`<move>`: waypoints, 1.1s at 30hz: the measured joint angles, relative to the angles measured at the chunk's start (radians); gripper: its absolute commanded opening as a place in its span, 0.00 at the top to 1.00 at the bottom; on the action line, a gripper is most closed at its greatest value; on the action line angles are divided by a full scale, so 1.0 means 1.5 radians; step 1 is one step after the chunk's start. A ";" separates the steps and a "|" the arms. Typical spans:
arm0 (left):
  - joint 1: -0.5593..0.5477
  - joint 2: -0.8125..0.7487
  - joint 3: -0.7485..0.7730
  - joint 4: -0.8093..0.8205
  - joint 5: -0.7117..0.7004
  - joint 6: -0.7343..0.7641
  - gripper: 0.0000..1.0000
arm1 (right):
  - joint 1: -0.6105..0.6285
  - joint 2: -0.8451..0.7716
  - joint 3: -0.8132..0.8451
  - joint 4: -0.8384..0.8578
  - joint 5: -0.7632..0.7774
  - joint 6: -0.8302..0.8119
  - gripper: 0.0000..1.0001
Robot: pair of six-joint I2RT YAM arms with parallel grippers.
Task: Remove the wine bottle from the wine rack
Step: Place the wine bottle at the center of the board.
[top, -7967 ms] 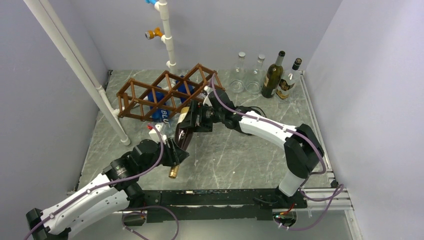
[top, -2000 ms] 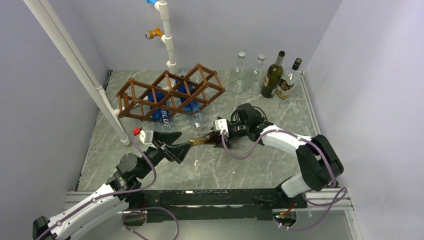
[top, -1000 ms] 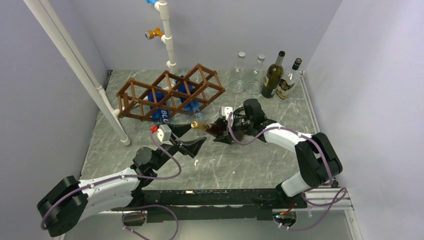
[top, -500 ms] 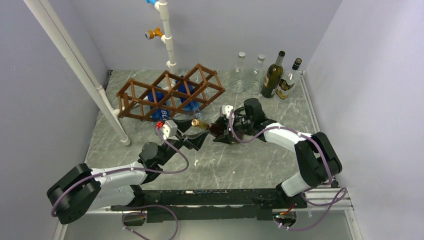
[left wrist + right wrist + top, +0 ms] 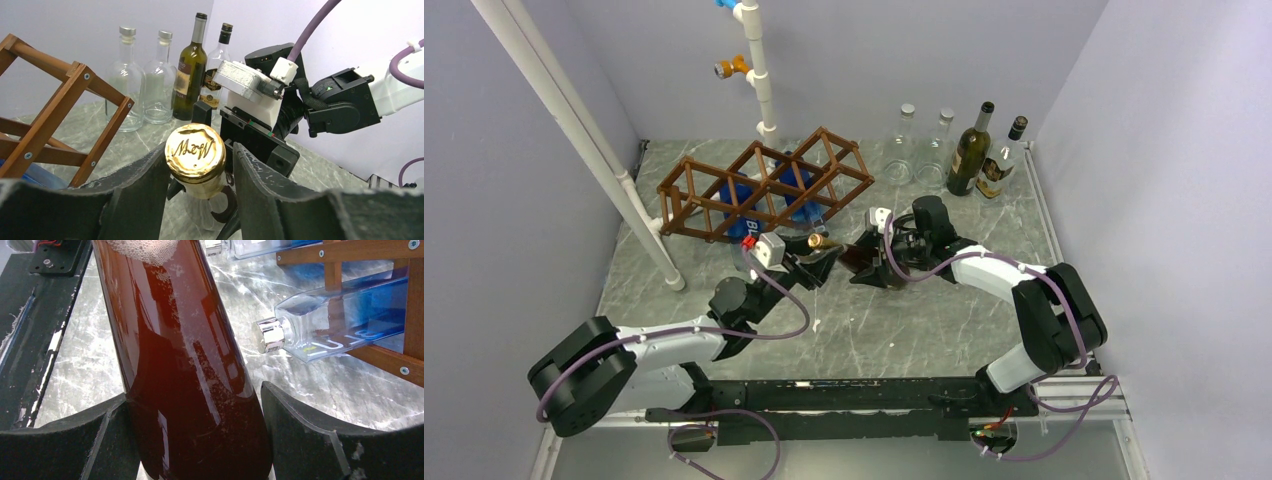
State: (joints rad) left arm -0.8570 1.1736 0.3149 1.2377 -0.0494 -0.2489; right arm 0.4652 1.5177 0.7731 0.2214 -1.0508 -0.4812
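Note:
The dark brown wine bottle with a gold cap hangs tilted over the table, in front of the brown wooden wine rack and clear of it. My right gripper is shut on the bottle's body, which fills the right wrist view between the fingers. My left gripper is open, its two fingers on either side of the gold cap. In the left wrist view the gripper shows a gap on the cap's right side. The rack stands to the left.
Blue-tinted clear bottles lie in the rack's cells, one with a silver cap. Two clear bottles, a dark green bottle and another bottle stand at the back right. White pipes rise at the left and back.
My left gripper has reached forward and up, and its open fingers now straddle the bottle's gold cap. My right gripper brought the bottle away from the rack earlier and has stayed still lately.

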 measured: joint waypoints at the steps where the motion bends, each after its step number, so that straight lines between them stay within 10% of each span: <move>1: 0.000 0.003 0.000 0.000 0.000 0.000 0.52 | 0.000 0.000 0.000 0.001 -0.001 0.003 0.88; 6: 0.000 0.011 0.014 -0.005 0.007 -0.018 1.00 | -0.002 0.001 -0.001 0.009 -0.010 0.010 0.78; 17: -0.003 0.005 0.106 -0.146 0.039 0.023 1.00 | -0.012 0.001 0.020 -0.030 -0.020 0.003 0.07; 33: -0.004 0.054 0.337 -0.470 0.128 0.119 1.00 | -0.105 -0.058 0.128 -0.324 -0.079 -0.131 0.00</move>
State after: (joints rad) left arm -0.8627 1.2545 0.8200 0.5323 0.1432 -0.0708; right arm 0.3084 1.4300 0.9649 -0.2646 -1.1698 -0.6773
